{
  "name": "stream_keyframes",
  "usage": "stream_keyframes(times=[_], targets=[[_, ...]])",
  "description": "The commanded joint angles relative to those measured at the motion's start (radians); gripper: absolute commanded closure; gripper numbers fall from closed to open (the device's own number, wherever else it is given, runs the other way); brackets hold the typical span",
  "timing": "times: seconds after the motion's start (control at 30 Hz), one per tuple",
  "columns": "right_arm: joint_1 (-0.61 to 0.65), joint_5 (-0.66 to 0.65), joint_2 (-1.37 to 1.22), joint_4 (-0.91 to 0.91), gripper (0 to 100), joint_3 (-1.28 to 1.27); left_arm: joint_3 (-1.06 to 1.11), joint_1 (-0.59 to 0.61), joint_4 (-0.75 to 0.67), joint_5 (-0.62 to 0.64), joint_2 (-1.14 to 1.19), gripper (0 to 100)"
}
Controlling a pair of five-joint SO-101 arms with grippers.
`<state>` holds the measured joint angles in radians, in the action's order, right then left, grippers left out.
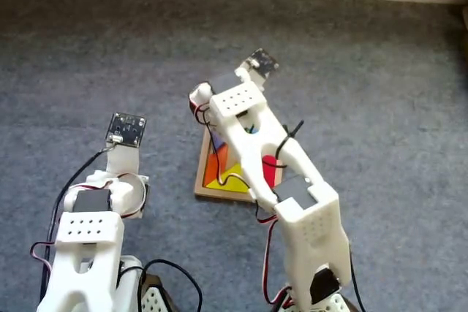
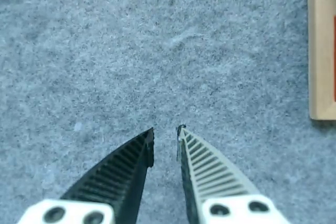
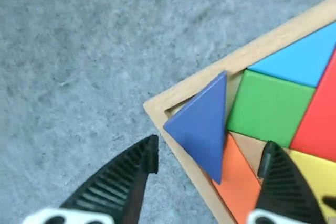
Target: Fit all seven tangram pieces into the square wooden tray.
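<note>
Indoor room, grey carpet (image 1: pixel 380 71) underfoot

- Left arm (image 1: pixel 89 228) is sitting folded back near its base; left gripper (image 2: pixel 165 134) is pointing downward, jaws standing a narrow gap apart.
- Right arm (image 1: pixel 267 151) is lying stretched forward; right gripper (image 3: pixel 209 149) is pointing downward, jaws standing spread wide.

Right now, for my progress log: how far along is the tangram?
Done: green, light blue, red, yellow and orange pieces lie flat in the tray. In hand: the blue triangle sits askew over the tray's corner rim, between the open jaws of the right gripper. Left: seating it flat.
</note>
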<state>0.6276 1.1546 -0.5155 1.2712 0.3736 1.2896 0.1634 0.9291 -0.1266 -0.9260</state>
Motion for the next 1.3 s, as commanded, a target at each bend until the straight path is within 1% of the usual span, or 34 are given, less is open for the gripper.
stream_keyframes(times=[0.0, 0.03, 0.1, 0.17, 0.23, 0.27, 0.33, 0.43, 0.63, 0.8, 1.07, 1.27], targets=[[-0.001, -0.052, 0.096, 0.085, 70.9, 0.101, -0.004, 0.018, -0.011, -0.009, -0.012, 90], [-0.01, -0.075, 0.108, 0.099, 72.3, 0.108, -0.004, 0.018, -0.011, -0.009, -0.012, 90], [-0.03, -0.121, 0.13, 0.108, 78.4, 0.113, -0.004, 0.018, -0.011, -0.009, -0.012, 90], [-0.048, -0.189, 0.139, 0.107, 86.9, 0.11, -0.004, 0.018, -0.011, -0.009, -0.012, 90], [-0.048, -0.252, 0.139, 0.105, 97.8, 0.107, -0.004, 0.018, -0.011, -0.009, -0.012, 90], [-0.048, -0.284, 0.139, 0.105, 99.8, 0.107, -0.004, 0.018, -0.011, -0.009, -0.012, 90], [-0.048, -0.325, 0.137, 0.076, 97.3, 0.104, -0.004, 0.018, -0.011, -0.009, -0.012, 90], [-0.079, -0.367, 0.11, 0.019, 99.4, 0.087, -0.004, 0.018, -0.011, -0.009, -0.012, 90], [-0.154, -0.376, -0.016, -0.113, 99.4, 0.071, -0.002, 0.018, -0.011, -0.009, -0.01, 90], [-0.16, -0.376, -0.088, -0.105, 99.4, 0.07, -0.002, 0.018, -0.011, -0.009, -0.01, 90], [-0.163, -0.377, -0.097, 0.045, 99.4, 0.077, -0.002, 0.018, -0.011, -0.011, -0.01, 90], [-0.165, -0.377, -0.097, 0.05, 99.4, 0.07, -0.002, 0.018, -0.011, -0.011, -0.008, 90]])
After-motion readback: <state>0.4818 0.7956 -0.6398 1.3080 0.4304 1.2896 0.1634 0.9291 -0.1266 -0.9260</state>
